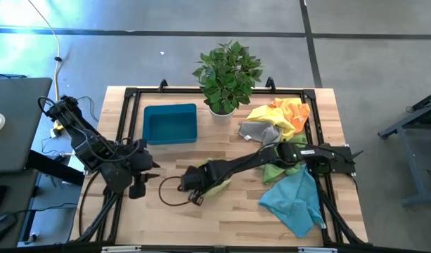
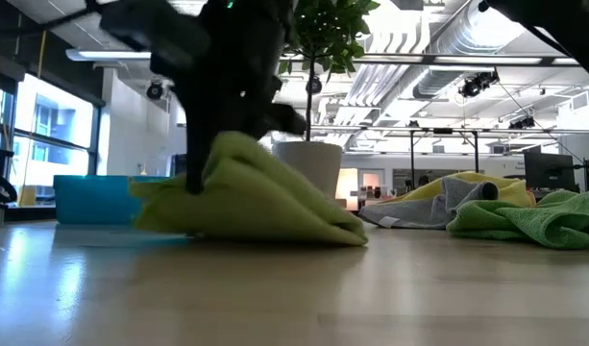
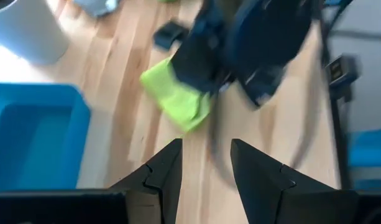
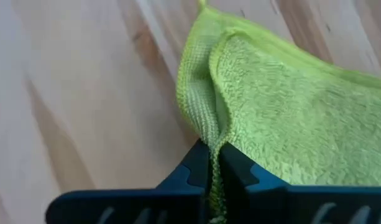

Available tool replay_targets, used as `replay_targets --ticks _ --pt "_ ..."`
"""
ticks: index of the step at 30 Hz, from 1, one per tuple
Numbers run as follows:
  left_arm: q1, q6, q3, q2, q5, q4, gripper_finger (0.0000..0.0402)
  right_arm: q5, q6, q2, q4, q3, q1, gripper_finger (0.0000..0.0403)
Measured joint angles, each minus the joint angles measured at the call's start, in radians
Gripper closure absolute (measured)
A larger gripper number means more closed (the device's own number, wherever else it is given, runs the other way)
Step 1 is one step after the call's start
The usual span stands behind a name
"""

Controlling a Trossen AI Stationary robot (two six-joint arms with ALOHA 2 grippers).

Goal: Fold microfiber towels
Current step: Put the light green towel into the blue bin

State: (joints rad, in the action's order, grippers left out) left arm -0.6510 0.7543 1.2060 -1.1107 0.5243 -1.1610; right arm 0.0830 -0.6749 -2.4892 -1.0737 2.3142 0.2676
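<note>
A: Where is the right gripper [image 4: 214, 163]?
B: Reaching across the table [image 1: 222, 218] toward nine o'clock, near the middle. Its fingers [image 4: 190, 171] are pressed together on the hem of a lime towel [image 1: 219, 184] — a doubled edge runs up between them in the right wrist view.
A: How does that towel lie?
B: Bunched, not flat. In the low view it rises to a peak under the gripper and slopes down to a thin tip toward the plant pot [image 2: 308, 168] side, so its long axis runs along that slope, roughly three to nine o'clock from above.
A: The other towels?
B: Heaped at one to two o'clock of the table: yellow-orange [image 1: 289, 112], grey [image 1: 261, 131], another green [image 1: 278, 171]. A teal one [image 1: 296, 200] sprawls at four o'clock.
A: The left gripper [image 3: 206, 171]?
B: At nine o'clock, partly open, holding nothing — just short of a blue tray [image 1: 170, 123].
</note>
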Motion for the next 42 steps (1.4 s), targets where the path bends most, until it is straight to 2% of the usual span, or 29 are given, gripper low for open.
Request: replay_targets --ticks 4,11,19,27,32,38,42 --pt "0.000 0.009 0.000 -0.003 0.003 -0.083 0.0275 -0.017 0.030 0.045 0.000 0.001 -0.002 0.0402" --pt "0.000 -0.001 0.000 -0.005 0.010 -0.106 0.0275 -0.014 0.072 0.152 0.000 0.004 -0.006 0.0402" --pt "0.003 -0.198 0.000 -0.028 0.124 0.048 0.0273 0.026 0.091 0.229 0.009 0.004 -0.015 0.0403" --pt "0.039 -0.315 0.000 -0.087 0.106 0.169 0.0216 0.013 0.120 0.233 0.091 0.004 -0.015 0.0403" --pt "0.089 -0.387 0.000 -0.145 0.054 0.245 0.0177 0.010 0.142 0.233 0.133 0.006 -0.022 0.0403" --pt "0.143 -0.450 0.000 -0.210 -0.034 0.285 0.0163 0.011 0.160 0.233 0.156 0.007 -0.026 0.0403" --pt "0.169 -0.489 0.000 -0.245 -0.027 0.287 0.0163 0.010 0.208 0.233 0.166 0.007 -0.025 0.0403"
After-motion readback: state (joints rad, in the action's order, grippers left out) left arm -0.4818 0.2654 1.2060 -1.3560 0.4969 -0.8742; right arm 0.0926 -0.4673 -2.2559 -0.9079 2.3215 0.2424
